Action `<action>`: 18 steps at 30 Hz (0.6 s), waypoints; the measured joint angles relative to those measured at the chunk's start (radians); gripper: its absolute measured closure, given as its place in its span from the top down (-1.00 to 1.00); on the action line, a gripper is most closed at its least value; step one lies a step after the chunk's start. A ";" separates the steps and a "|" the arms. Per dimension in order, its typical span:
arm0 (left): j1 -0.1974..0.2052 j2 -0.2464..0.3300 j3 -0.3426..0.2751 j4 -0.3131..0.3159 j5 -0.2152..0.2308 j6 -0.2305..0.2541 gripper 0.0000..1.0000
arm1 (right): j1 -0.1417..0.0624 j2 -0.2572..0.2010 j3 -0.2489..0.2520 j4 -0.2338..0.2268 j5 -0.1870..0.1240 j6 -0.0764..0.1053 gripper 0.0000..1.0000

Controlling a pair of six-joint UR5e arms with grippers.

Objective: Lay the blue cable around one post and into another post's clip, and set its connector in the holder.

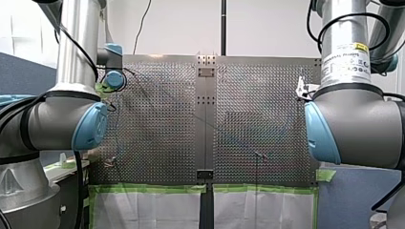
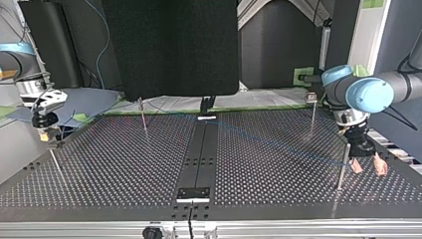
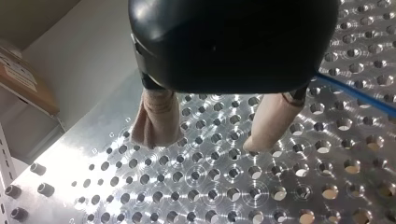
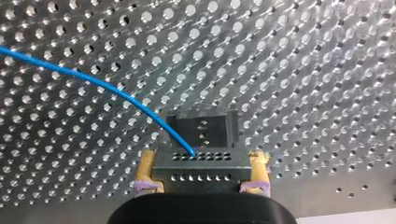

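Observation:
In the right wrist view my right gripper point(image 4: 201, 184) is shut on the black connector point(image 4: 201, 163), its yellow pads point(image 4: 147, 170) on both sides. The blue cable point(image 4: 93, 84) leaves the connector and curves away over the perforated plate. Just ahead of the connector sits the black holder point(image 4: 201, 127). In the top view my right gripper point(image 2: 46, 130) hangs at the left edge and my left gripper point(image 2: 368, 164) stands open at the right, beside a thin post point(image 2: 342, 169). The left wrist view shows its beige pads point(image 3: 156, 119) apart with nothing between them, the blue cable point(image 3: 359, 98) passing beside one.
Other thin posts stand on the plate in the top view: one at back left point(image 2: 143, 115), one at back right point(image 2: 312, 113), one near my right gripper point(image 2: 55, 164). A black centre strip point(image 2: 199, 154) divides the perforated table point(image 2: 124, 169).

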State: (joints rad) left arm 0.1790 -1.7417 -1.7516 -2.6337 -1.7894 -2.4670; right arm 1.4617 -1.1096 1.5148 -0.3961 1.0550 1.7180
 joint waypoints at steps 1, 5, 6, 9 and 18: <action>0.000 0.000 0.000 0.000 0.000 0.000 1.00 | -0.001 0.007 -0.006 0.004 0.000 -0.005 -1.00; 0.001 0.000 0.000 -0.001 0.000 0.000 1.00 | -0.002 0.033 -0.030 0.019 0.001 -0.025 -1.00; 0.001 0.000 0.000 -0.001 0.000 0.000 1.00 | -0.002 0.038 -0.035 0.022 0.001 -0.029 -1.00; 0.001 0.000 0.000 -0.002 0.000 0.000 1.00 | -0.002 0.050 -0.046 0.025 0.000 -0.042 -1.00; 0.001 0.000 0.000 -0.003 0.000 0.000 1.00 | 0.007 0.055 -0.070 0.014 -0.022 -0.054 -1.00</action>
State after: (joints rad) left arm 0.1802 -1.7416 -1.7518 -2.6367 -1.7898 -2.4666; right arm 1.4684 -1.0550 1.4451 -0.3822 1.0327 1.6644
